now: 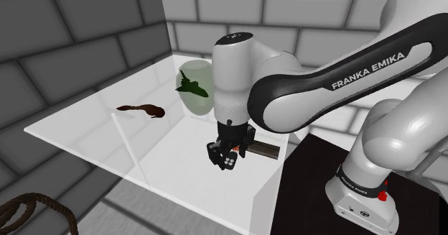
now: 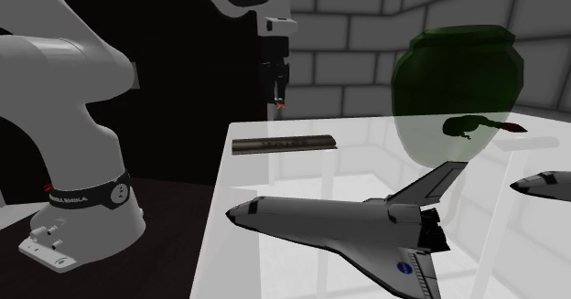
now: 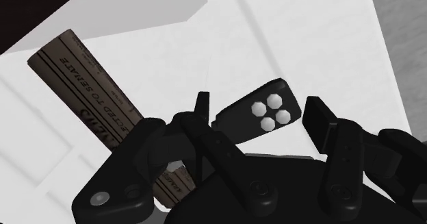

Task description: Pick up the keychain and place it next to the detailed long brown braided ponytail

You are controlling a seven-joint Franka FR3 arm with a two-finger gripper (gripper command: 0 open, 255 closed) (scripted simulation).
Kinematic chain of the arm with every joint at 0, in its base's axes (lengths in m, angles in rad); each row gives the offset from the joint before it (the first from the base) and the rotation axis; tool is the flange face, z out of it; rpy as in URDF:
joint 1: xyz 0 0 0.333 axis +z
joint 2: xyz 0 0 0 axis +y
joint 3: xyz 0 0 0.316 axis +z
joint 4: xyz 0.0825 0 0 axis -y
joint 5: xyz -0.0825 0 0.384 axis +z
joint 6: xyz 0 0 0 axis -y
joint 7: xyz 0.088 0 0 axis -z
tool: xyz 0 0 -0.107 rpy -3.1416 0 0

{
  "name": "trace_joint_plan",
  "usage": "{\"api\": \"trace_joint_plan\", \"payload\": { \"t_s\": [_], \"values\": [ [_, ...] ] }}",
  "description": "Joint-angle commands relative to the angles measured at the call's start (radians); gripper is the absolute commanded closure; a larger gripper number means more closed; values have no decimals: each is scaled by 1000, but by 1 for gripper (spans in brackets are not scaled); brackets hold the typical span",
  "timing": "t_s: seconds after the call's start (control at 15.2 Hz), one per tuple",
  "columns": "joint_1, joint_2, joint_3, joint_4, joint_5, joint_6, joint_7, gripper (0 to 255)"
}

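Observation:
The keychain [image 3: 272, 109] is a black fob with white round buttons. It sits between my gripper's [image 3: 256, 113] black fingers, which are shut on it. In the shoulder view the gripper [image 1: 226, 157] hangs a little above the white table's near right part with the keychain [image 1: 228, 159] in it. In the second exterior view the gripper [image 2: 277, 96] is well above the tabletop. The brown braided ponytail [image 1: 141, 111] lies on the table toward the shoulder view's left, apart from the gripper. It shows through the green jar as the ponytail [image 2: 482, 125] in the second exterior view.
A brown printed bar [image 1: 263, 150] lies on the table [image 1: 86, 126] just beside the gripper. A translucent green jar [image 1: 195, 90] stands behind, with a space shuttle model [image 2: 339, 220] near it. The robot base [image 1: 362, 197] is at the shoulder view's lower right.

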Motion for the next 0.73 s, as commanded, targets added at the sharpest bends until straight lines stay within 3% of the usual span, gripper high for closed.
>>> {"api": "trace_joint_plan", "payload": {
  "t_s": [0.0,0.59,0.66],
  "values": [
    [2,-11,-9,18,0,-29,-2,255],
    [6,-56,-50,103,-6,-158,-9,255],
    [-12,-29,-54,119,-23,-150,-20,255]
  ]
}}
